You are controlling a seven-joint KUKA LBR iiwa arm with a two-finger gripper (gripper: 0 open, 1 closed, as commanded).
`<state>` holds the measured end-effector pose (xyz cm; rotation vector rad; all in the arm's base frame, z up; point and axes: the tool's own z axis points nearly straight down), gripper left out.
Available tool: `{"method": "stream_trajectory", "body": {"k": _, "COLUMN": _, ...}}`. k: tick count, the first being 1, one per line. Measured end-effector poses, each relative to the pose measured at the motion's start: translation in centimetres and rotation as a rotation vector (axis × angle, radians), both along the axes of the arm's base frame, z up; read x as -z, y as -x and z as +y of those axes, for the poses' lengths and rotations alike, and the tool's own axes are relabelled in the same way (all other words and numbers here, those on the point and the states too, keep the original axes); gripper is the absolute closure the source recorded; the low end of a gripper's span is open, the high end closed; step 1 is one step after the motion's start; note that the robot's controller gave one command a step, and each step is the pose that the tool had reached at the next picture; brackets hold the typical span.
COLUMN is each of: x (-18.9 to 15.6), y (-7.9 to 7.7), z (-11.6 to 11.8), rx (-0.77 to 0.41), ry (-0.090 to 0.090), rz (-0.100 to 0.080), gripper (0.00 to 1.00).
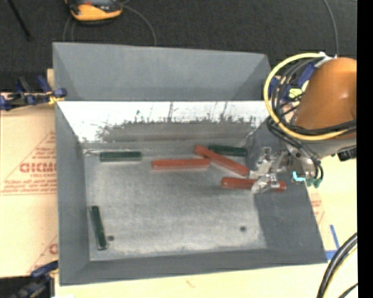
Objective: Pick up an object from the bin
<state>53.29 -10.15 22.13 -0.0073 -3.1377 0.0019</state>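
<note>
My gripper (265,177) is low at the bin's right side, where the floor meets the sloping wall. A short red stick (236,182) lies level between its fingers, showing to the left of them and a little to the right, over the wall. The gripper is shut on this stick. Just up and left lies another red stick (221,159), tilted, with a dark green stick (227,149) behind it near the back wall.
Another red stick (179,163) lies level mid-bin, a green stick (120,156) at the back left, and a green stick (98,226) stands lengthwise in the front left corner. The arm with its orange cover and cables hangs over the right rim.
</note>
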Motion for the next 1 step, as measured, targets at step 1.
{"method": "stream_trajectory", "body": {"k": 1, "x": -0.38, "y": -0.17, "z": 0.04, "rx": -0.005, "ry": 0.001, "rz": -0.008, "gripper": 1.0}}
